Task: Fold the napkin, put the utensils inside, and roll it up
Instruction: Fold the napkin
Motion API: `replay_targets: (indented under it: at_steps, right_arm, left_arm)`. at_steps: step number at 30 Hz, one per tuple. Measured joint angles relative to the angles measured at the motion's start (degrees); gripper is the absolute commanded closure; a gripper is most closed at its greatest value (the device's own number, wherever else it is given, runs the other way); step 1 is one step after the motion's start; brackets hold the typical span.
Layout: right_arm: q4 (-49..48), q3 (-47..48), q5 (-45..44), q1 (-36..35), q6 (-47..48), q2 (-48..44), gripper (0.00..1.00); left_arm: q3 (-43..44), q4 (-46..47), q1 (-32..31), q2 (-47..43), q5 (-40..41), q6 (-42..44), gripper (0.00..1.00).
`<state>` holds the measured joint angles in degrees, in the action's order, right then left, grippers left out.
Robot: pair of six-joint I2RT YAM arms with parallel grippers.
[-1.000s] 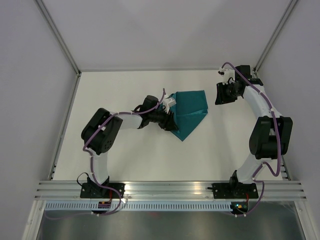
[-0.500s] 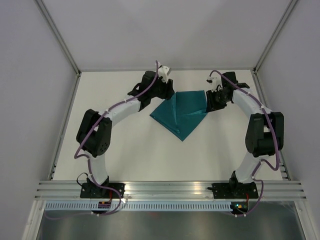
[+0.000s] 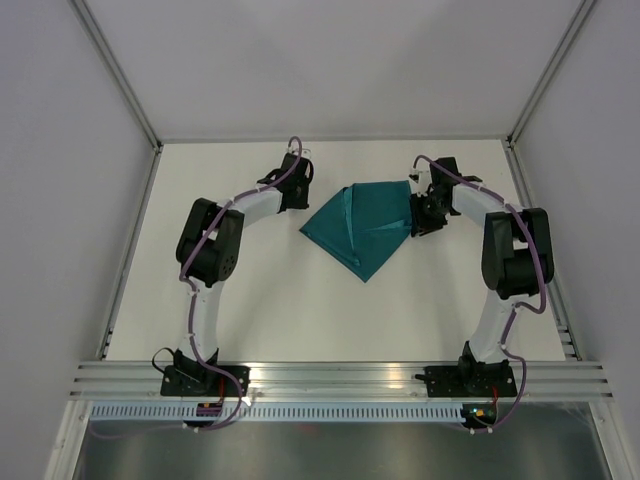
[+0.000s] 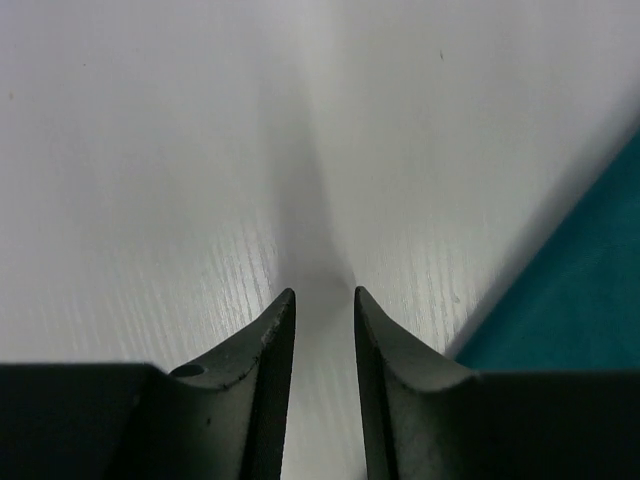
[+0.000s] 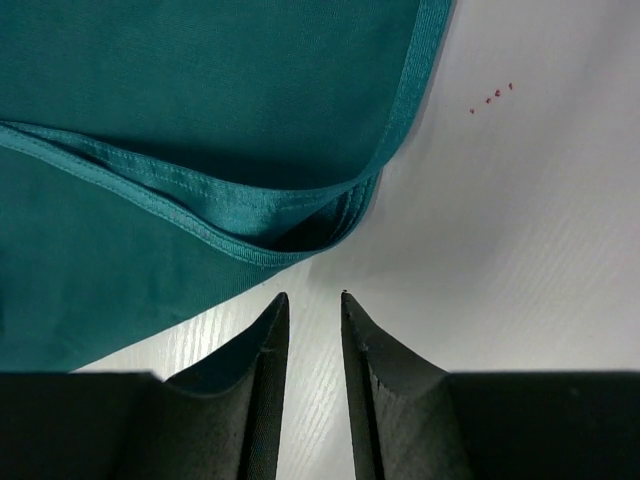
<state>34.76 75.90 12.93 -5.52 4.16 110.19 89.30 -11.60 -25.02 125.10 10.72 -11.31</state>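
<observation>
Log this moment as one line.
napkin: folded, on table | left gripper: empty, beside napkin | right gripper: empty, just off napkin corner | knife: not in view

One teal napkin, two arms, no tools, one white table.

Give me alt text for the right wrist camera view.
A folded teal napkin fills the upper left, its hemmed, layered corner curling just ahead of the right gripper, whose jaws stand slightly apart with nothing between them. White table lies to the right, with a few tiny red specks.
</observation>
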Motion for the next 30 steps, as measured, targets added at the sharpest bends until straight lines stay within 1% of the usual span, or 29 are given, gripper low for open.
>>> replay_targets:
  at_steps: [6,9,18,30]
  right_arm:
    - [-1.75,0.46,-1.57,-0.63,-0.48,2.36,0.68]
    - [-1.9,2.08,-2.03,-0.63,-0.81,3.63,0.68]
    - [-2.58,10.25,-2.84,-0.92,-1.03,9.42,0.68]
    - [-2.19,22.18,-5.42,-3.74,-0.22,17.16,0.67]
  left_arm:
    - [0.15,-0.74,0.02,0.0,-0.83,-1.73,0.72]
    - [-1.68,1.29,0.02,-0.48,-1.29,-2.73,0.74]
    - [-14.34,9.05,-1.03,-7.48,-2.56,-6.97,0.77]
    - [-25.49,16.24,-7.15,-13.62,-2.64,-12.59,0.78]
